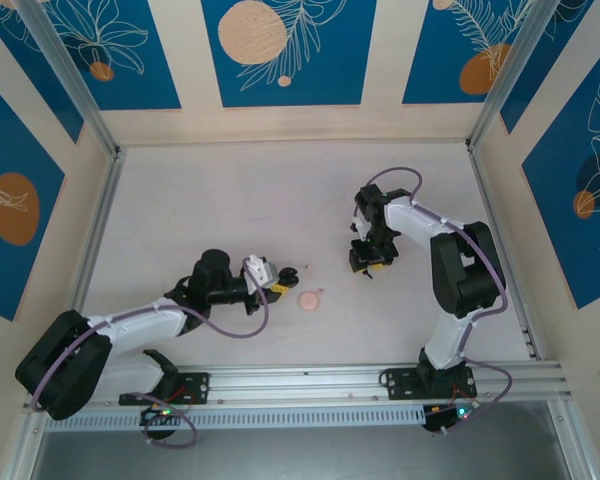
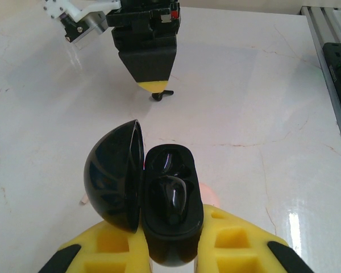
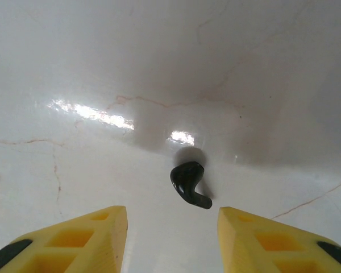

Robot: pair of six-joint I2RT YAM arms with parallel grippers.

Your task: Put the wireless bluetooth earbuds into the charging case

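An open black charging case point(image 2: 170, 210) stands upright between my left gripper's yellow fingers point(image 2: 238, 242), and my left gripper point(image 2: 170, 250) is shut on it. Its round lid point(image 2: 111, 173) hangs open to the left. One black earbud point(image 2: 173, 196) sits in the case's nearer socket; the farther socket looks empty. In the top view this gripper point(image 1: 285, 280) and the black case point(image 1: 291, 274) are at mid-table. A second black earbud point(image 3: 188, 183) lies loose on the table, just ahead of my open right gripper point(image 3: 171, 227) and between its fingertips' lines. The loose earbud point(image 2: 162, 95) lies under the right gripper point(image 2: 150, 68).
A shut pale pink round case point(image 1: 309, 298) lies on the table just right of the left gripper, and its edge point(image 2: 209, 196) peeks out behind the black case. The right gripper point(image 1: 366, 266) hovers right of centre. The white marble tabletop point(image 1: 230, 200) is walled on three sides.
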